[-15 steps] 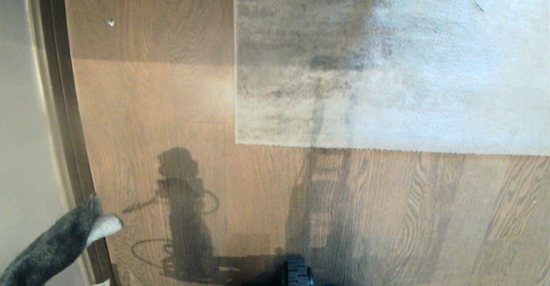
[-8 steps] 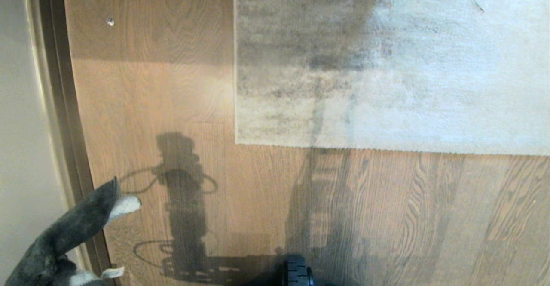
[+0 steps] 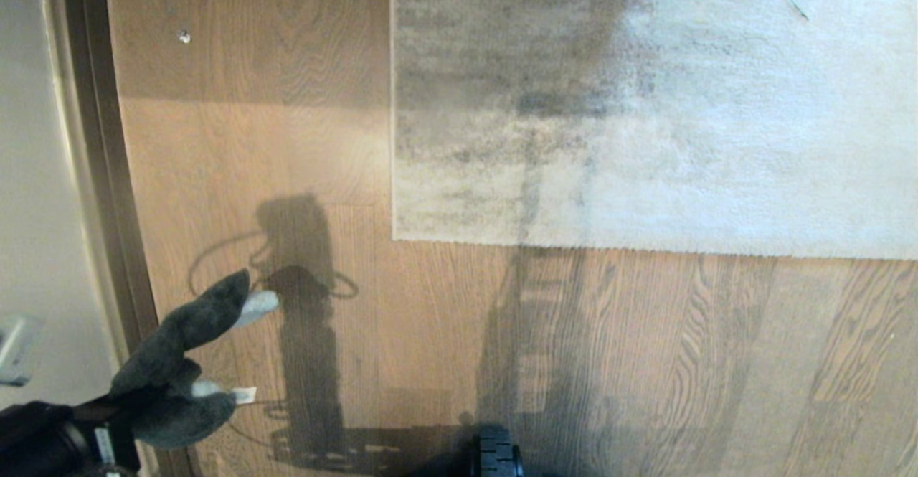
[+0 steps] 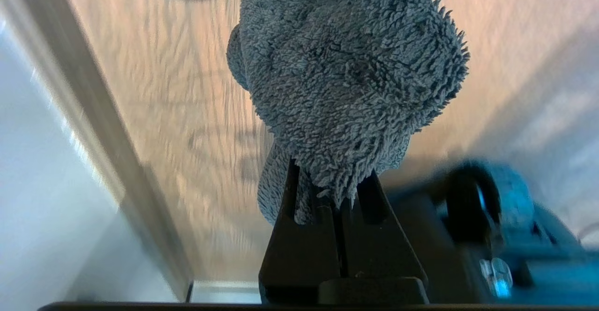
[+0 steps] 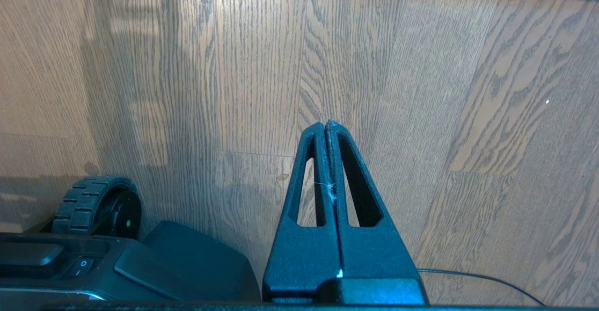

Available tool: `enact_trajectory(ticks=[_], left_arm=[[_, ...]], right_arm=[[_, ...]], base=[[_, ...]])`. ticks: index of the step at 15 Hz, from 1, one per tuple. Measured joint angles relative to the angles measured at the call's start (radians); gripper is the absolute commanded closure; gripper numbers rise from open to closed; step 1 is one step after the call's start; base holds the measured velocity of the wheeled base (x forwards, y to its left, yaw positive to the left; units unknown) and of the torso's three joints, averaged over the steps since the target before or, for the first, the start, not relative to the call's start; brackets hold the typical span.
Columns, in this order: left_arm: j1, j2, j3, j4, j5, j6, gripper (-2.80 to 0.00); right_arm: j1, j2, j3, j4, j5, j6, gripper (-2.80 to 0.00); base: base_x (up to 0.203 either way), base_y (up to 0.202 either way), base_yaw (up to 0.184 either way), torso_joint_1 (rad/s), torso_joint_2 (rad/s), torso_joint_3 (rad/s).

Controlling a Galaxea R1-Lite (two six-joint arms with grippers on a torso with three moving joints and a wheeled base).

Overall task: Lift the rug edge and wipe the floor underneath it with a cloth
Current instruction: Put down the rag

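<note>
While clamped in left tool [image 4: 333, 194], cloth [image 4: 346, 77] dangles.

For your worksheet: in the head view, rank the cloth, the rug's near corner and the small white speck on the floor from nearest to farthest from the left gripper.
1. cloth: in the left gripper, lower left.
2. rug corner: mid-frame, to the right.
3. white speck: upper left on the floor, by the skirting.

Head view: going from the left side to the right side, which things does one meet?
Pale wall → dark skirting strip → cloth held in the left tool → bare floor → rug edge.
</note>
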Motion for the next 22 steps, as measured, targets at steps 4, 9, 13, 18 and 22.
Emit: enact_trajectory(ticks=[4,9,13,18,22], left_arm=[[0.002,0.274,-0.02,-0.341,-0.003,-0.013,0.0],[0.0,0.415,-0.066,-0.441,-0.008,-0.013,0.0],[-0.003,0.438,-0.085,-0.442,-0.008,-0.012,0.0],[-0.005,0.449,-0.087,-0.443,-0.008,-0.012,-2.8],[-0.006,0.453,-0.081,-0.442,-0.01,-0.008,-2.8]], right_arm=[[0.0,0.0,0.0,0.0,0.0,0.0,0.0],[0.0,0.0,0.0,0.0,0.0,0.0,0.0],[0.0,0.0,0.0,0.0,0.0,0.0,0.0],[0.0,0.0,0.0,0.0,0.0,0.0,0.0],[0.0,0.0,0.0,0.0,0.0,0.0,0.0]], base=[[0.0,0.0,0.0,0.0,0.0,0.0],[0.0,0.0,0.0,0.0,0.0,0.0],[0.0,0.0,0.0,0.0,0.0,0.0],[0.0,0.0,0.0,0.0,0.0,0.0],[0.0,0.0,0.0,0.0,0.0,0.0]])
